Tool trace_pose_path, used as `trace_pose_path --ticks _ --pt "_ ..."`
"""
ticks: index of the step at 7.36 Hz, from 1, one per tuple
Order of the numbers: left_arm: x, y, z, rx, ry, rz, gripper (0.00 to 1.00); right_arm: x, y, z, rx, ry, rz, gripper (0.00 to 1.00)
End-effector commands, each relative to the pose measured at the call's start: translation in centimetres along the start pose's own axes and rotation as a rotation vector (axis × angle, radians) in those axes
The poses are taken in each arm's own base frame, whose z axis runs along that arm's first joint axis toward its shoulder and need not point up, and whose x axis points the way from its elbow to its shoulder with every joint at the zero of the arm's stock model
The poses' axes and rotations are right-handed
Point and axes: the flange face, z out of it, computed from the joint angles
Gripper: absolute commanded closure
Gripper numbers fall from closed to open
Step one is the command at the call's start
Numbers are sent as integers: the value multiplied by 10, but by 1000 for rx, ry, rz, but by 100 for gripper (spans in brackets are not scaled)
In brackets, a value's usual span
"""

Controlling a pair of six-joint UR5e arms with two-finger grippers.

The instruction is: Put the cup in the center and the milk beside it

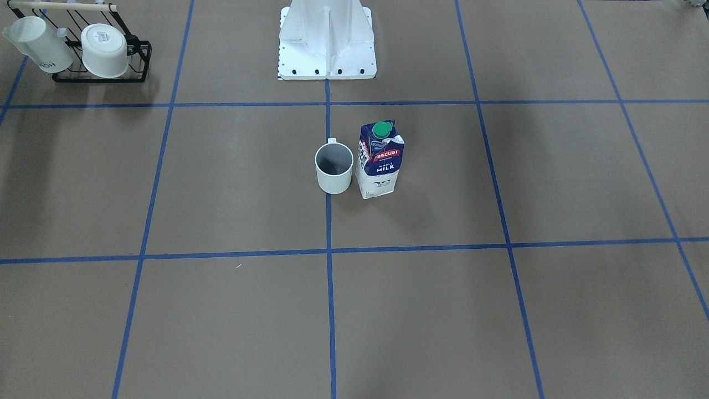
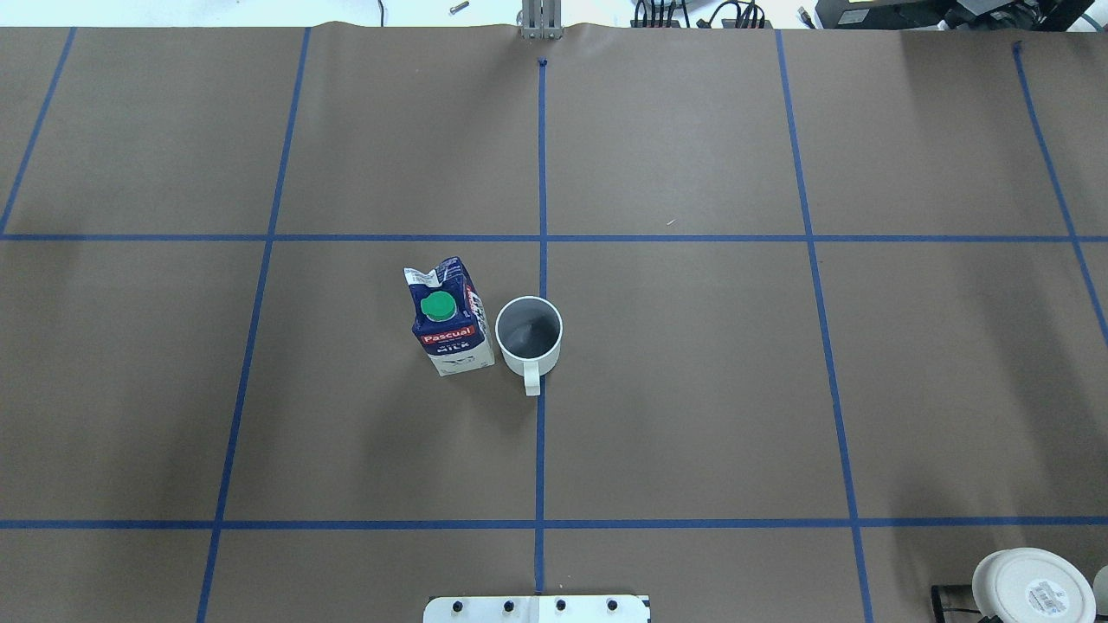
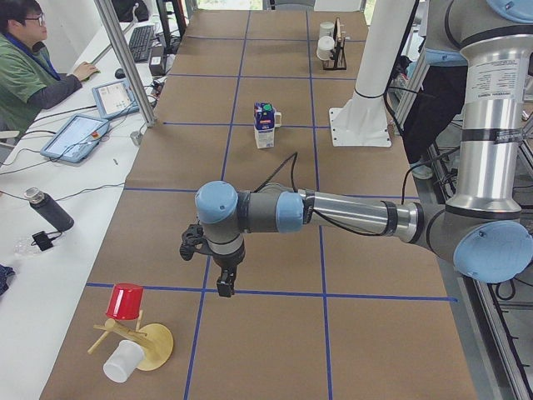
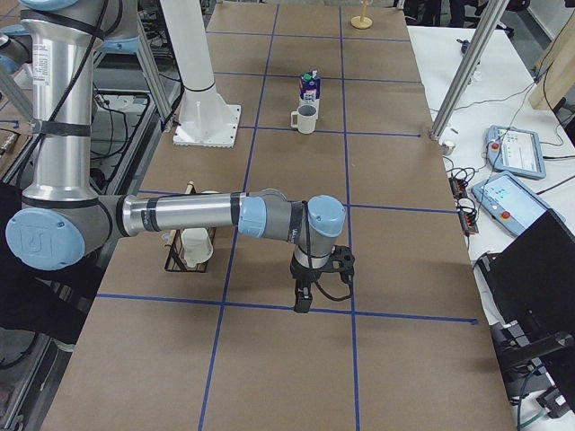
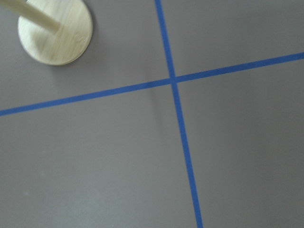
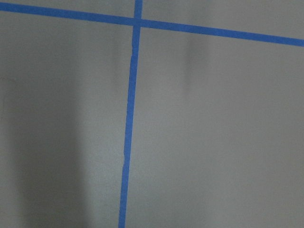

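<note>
White-grey cup (image 1: 334, 169) w/ dark inside; navy/white milk (image 1: 380, 160), green cap, red band; brown center (image 1: 421, 183), blue tape grid

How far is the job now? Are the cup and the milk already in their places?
Looks done: the cup stands upright at the center, the milk upright close beside it, on the robot's left. Nothing in hand: the left gripper and the right gripper hang far off. Nothing seems left.

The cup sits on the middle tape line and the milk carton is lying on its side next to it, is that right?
No. The milk carton stands upright, as the exterior front-facing view shows. The cup does sit on the middle tape line, next to it.
</note>
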Motion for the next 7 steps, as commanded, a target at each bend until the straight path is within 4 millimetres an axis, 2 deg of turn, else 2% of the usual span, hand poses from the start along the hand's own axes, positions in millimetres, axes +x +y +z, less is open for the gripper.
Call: trace_pose_path --ticks 1,7 --pt "3 1 -8 17 6 4 1 -2 0 -3 7 -1 -6 0" --pt "4 1 -9 19 6 4 1 -8 -2 -11 22 2 -18 0"
